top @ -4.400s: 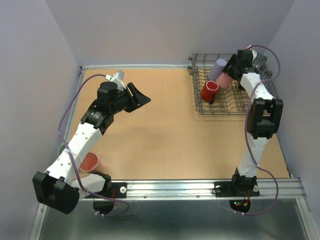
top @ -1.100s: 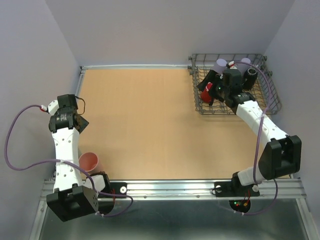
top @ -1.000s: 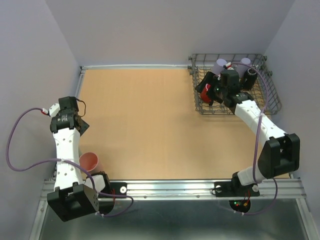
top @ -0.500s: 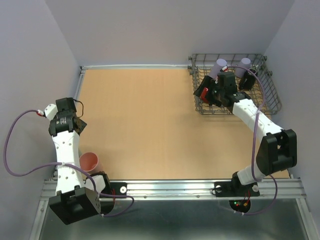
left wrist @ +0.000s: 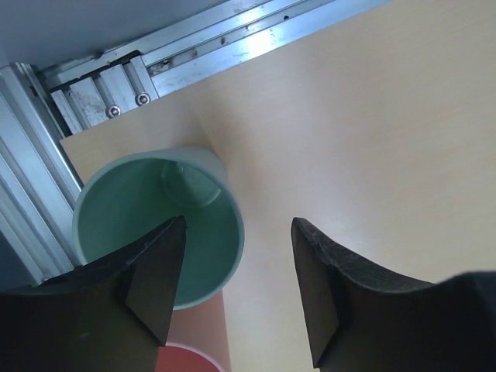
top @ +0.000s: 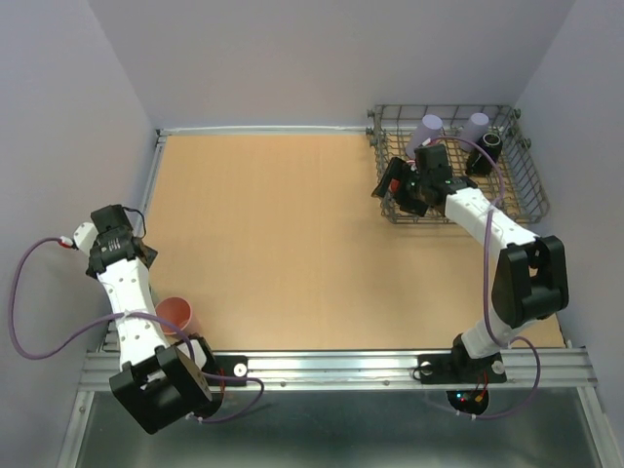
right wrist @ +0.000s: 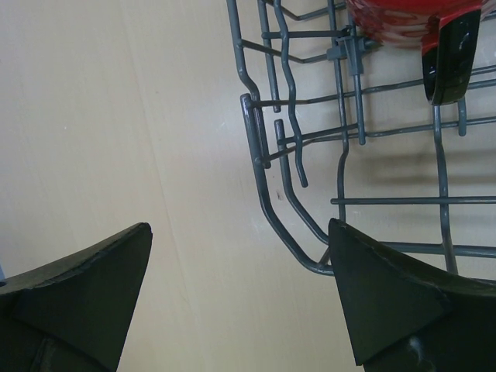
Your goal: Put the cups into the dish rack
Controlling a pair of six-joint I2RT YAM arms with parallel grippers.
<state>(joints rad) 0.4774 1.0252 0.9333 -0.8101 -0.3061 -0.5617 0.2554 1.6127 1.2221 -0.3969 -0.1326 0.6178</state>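
Observation:
A pale green cup (left wrist: 155, 225) stands upright near the table's corner. My left gripper (left wrist: 240, 225) is open above it, one finger over its mouth and the other over bare table beside its wall. A pink cup (top: 177, 314) stands right next to it, its rim also in the left wrist view (left wrist: 186, 360). The dish rack (top: 526, 195) holds two lavender cups (top: 429, 127), a black cup (top: 490, 143) and a red cup (right wrist: 391, 19). My right gripper (top: 393, 183) hangs open and holds nothing over the rack's left corner (right wrist: 267, 155).
The wooden table (top: 273, 224) stretches between the two arms. An aluminium rail (top: 341, 366) runs along the near edge and also borders the green cup's corner (left wrist: 232, 46). Grey walls close in the left, back and right.
My left arm has swung back toward the near left corner and now hangs over the green cup, jaws slightly wider. My right gripper has slid left from inside the rack to its left edge.

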